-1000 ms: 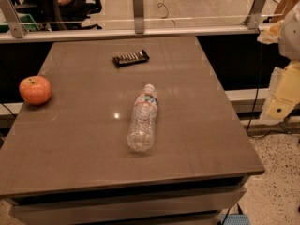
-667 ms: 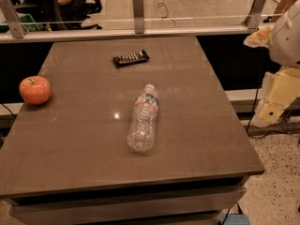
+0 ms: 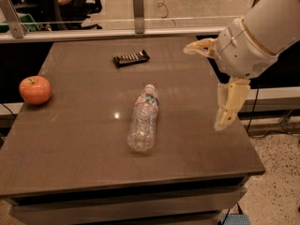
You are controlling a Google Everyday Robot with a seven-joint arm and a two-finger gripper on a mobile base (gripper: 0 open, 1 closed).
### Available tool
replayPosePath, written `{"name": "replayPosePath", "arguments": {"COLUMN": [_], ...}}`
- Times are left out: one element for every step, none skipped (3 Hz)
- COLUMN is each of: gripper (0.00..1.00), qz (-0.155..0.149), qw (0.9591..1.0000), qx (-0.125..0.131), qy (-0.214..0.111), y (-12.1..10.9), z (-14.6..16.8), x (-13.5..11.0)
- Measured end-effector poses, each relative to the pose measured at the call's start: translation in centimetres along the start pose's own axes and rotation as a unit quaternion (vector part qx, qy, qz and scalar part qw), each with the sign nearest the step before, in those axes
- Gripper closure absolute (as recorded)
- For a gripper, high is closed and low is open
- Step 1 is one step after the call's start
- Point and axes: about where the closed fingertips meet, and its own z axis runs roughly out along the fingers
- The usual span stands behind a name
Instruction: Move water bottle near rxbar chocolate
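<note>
The water bottle [image 3: 143, 119] lies on its side in the middle of the brown table [image 3: 84, 163], with its white cap pointing to the far side. The rxbar chocolate [image 3: 131, 57], a flat black bar with pale lettering, lies near the table's far edge, well beyond the bottle. My gripper [image 3: 202, 87] hangs over the table's right side, to the right of the bottle and above it. It is open and empty, with one pale finger [image 3: 201, 48] pointing left and the other [image 3: 229, 106] pointing down.
A red apple [image 3: 35, 89] sits near the table's left edge. A metal rail with posts [image 3: 138, 6] runs behind the table. The table's right edge drops to a speckled floor [image 3: 281, 182].
My arm has swung left from the right edge of the view to above the table's right side. The bottle, the bar and the apple have not moved.
</note>
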Motion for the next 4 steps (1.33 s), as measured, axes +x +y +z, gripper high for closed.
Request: {"name": "replayPosePath", "arguments": {"gripper": [0.0, 0.0, 0.0, 0.0], "qz": [-0.104, -0.197, -0.275, -0.329], "qw": [0.9937, 0.9778, 0.9574, 0.9389], "qx": [-0.024, -0.055, -0.081, -0.099], "qy": [-0.035, -0.047, -0.037, -0.015], "y": [0.0, 0.5, 0.9, 0.4], "z": [3.3, 6.4, 9.1, 11.2], "x": [-2.9, -4.6, -5.7, -6.1]}}
